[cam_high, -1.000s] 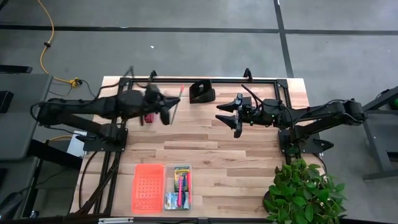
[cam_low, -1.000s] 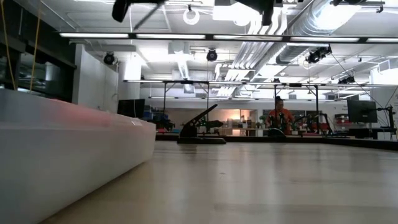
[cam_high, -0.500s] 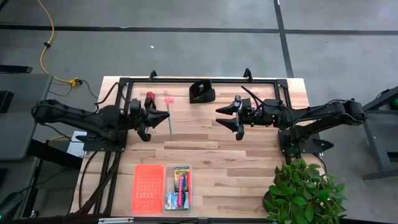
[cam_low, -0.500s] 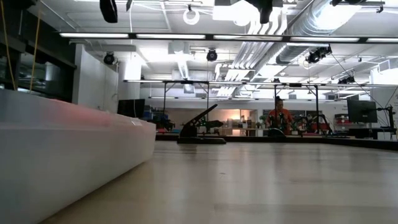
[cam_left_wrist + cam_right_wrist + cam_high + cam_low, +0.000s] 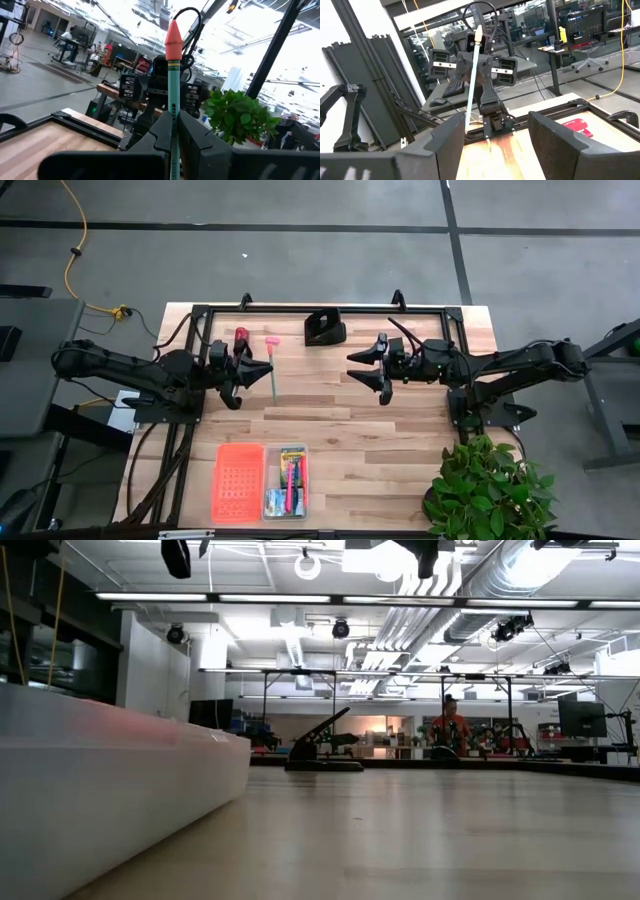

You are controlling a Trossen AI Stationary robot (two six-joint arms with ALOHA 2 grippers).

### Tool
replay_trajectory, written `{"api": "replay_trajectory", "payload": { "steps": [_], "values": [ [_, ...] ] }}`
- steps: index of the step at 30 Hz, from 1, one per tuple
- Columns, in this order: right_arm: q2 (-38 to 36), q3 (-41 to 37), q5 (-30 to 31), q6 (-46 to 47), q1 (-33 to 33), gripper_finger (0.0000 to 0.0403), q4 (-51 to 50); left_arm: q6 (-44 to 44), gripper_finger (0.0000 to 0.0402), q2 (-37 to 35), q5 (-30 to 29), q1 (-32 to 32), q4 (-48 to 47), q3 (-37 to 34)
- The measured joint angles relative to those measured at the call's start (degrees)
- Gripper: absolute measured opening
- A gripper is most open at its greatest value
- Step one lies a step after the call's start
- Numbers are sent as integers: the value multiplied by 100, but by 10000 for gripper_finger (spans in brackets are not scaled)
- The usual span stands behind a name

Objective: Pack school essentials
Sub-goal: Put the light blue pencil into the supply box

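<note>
My left gripper (image 5: 266, 368) is shut on a teal pencil (image 5: 173, 75) with a pink eraser cap, above the table's left half. The pencil (image 5: 273, 355) stands about upright, and the right wrist view shows it too (image 5: 471, 80). My right gripper (image 5: 383, 368) hangs open opposite it, right of the table's middle, with nothing between its fingers (image 5: 445, 142). A clear box (image 5: 267, 502) at the near edge holds a yellow-green crayon box (image 5: 293, 455) and a pink pen (image 5: 290, 485). My left gripper pinches the pencil's shaft (image 5: 172, 107) between its two fingers, roughly at mid-length. The fingers come about level from the table's left and lie across the pencil. The pencil is lifted clear of the table, nearly upright, eraser end (image 5: 173, 32) up.
An orange-red perforated tray (image 5: 240, 482) lies left of the clear box. A black block (image 5: 325, 328) and a red bar (image 5: 240, 335) sit at the far edge inside a black frame (image 5: 300, 308). A potted plant (image 5: 485, 490) fills the near right corner.
My left gripper has moved toward the table's near edge, tipping up from a downward slant to about level. The pencil came with it and now stands upright, eraser end up. For the last half second it has kept still.
</note>
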Motion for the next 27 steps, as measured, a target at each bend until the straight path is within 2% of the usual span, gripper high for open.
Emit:
{"api": "replay_trajectory", "payload": {
  "steps": [6,12,16,18,22,27],
  "values": [
    [0,0,2,0,0,210,-1,-97,0,1,-2,0,-1,2],
    [0,0,199,276,0,210,-192,-1536,0,44,-68,-80,-426,9],
    [0,0,321,582,-2,210,-493,-2373,0,181,-186,-627,-763,16],
    [2,0,323,658,-2,210,-587,-2690,0,322,-569,-1095,-933,22],
    [2,0,309,687,2,210,-613,-3437,0,825,-1936,-2248,-1549,258],
    [2,0,288,424,2,210,-650,-4671,0,1874,-3490,-3358,-2077,941]
  ]
}}
